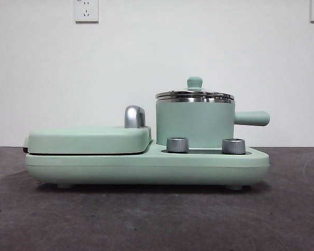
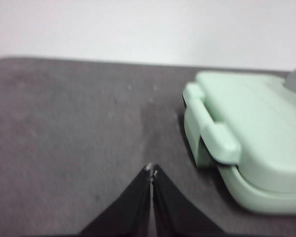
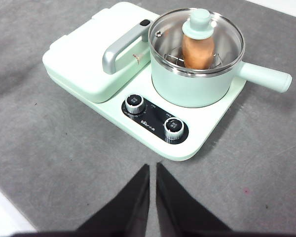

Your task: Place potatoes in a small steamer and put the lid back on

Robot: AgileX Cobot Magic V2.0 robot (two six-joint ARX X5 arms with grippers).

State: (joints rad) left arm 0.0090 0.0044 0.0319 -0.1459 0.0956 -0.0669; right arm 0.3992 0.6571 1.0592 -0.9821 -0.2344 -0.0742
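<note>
The small steamer (image 1: 194,123) is a mint-green pot with a side handle, standing on the right of the green cooker base (image 1: 146,166). The lid (image 1: 194,94) sits on its steel rim. In the right wrist view the steamer (image 3: 192,89) shows from above, and through the glass lid (image 3: 200,25) the orange-brown potato (image 3: 197,53) lies inside. My right gripper (image 3: 152,170) is shut and empty, above the table in front of the cooker. My left gripper (image 2: 152,171) is shut and empty, over bare table beside the cooker's griddle end.
A flat mint-green griddle cover (image 1: 89,139) with a chrome handle (image 1: 134,116) fills the cooker's left half. Two steel knobs (image 1: 178,145) stand in front of the pot. The dark grey table (image 1: 157,219) runs to a white wall with sockets.
</note>
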